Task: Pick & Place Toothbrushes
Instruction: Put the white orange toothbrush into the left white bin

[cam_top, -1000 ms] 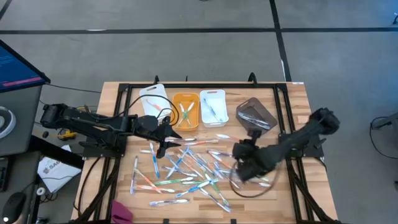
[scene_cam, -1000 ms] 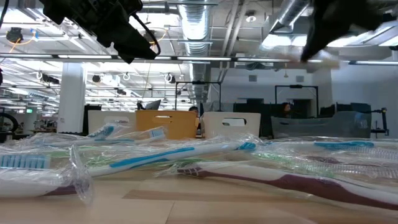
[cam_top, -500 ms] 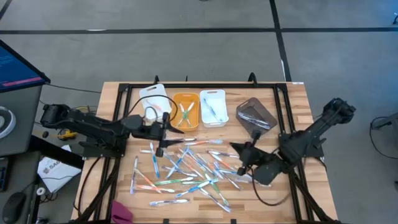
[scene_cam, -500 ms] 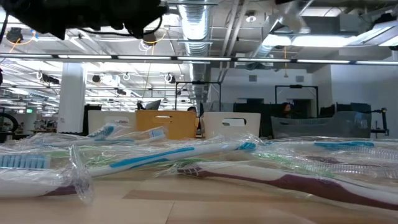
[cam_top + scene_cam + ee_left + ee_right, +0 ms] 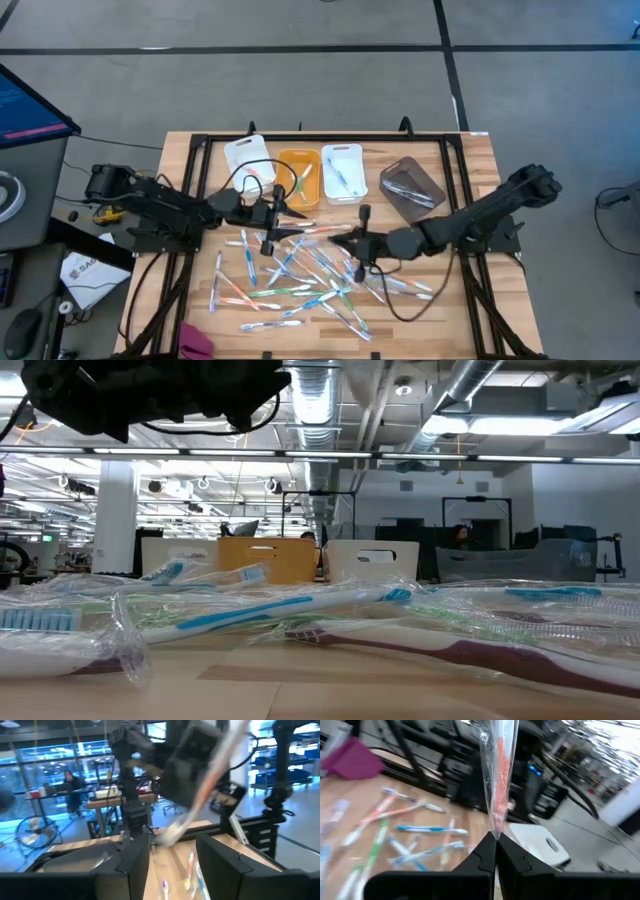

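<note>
- The right tool [image 5: 352, 241], at frame centre in the high view, is pressed together on a wrapped orange toothbrush [image 5: 500, 780] that stands up from its fingertips.
- The left tool [image 5: 275, 222], left of centre, has its fingers spread and empty.
- Loose toothbrushes [image 5: 300, 275] lie scattered on the table [image 5: 470, 170] below both tools.
- Some lie in the orange bin [image 5: 297, 178] and white bin [image 5: 342, 172] at upper centre.
</note>
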`<state>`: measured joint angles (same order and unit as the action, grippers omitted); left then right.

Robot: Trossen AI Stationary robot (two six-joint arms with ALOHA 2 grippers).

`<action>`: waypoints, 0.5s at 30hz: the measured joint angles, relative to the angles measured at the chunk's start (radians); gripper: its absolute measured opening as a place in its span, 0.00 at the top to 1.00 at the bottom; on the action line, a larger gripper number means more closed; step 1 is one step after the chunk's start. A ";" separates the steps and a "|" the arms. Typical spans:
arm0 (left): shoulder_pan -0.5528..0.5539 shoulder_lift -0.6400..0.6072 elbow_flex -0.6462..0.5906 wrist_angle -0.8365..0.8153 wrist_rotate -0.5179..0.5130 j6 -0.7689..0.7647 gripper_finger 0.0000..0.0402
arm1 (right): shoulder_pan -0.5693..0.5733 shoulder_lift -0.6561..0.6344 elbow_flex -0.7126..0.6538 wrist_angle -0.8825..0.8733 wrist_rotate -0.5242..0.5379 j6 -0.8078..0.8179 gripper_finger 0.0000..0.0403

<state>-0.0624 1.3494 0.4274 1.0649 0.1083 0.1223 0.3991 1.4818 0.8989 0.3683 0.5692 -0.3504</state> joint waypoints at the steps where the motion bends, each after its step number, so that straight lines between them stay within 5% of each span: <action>1: -0.004 0.005 0.004 0.008 0.003 0.001 0.62 | -0.012 0.008 0.000 0.014 -0.001 0.000 1.00; 15: -0.006 0.007 0.006 0.062 -0.003 0.037 0.62 | -0.094 0.014 0.000 0.039 -0.141 0.075 1.00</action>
<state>-0.0681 1.3567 0.4332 1.1267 0.1055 0.1589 0.3054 1.4960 0.8989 0.4075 0.4283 -0.2756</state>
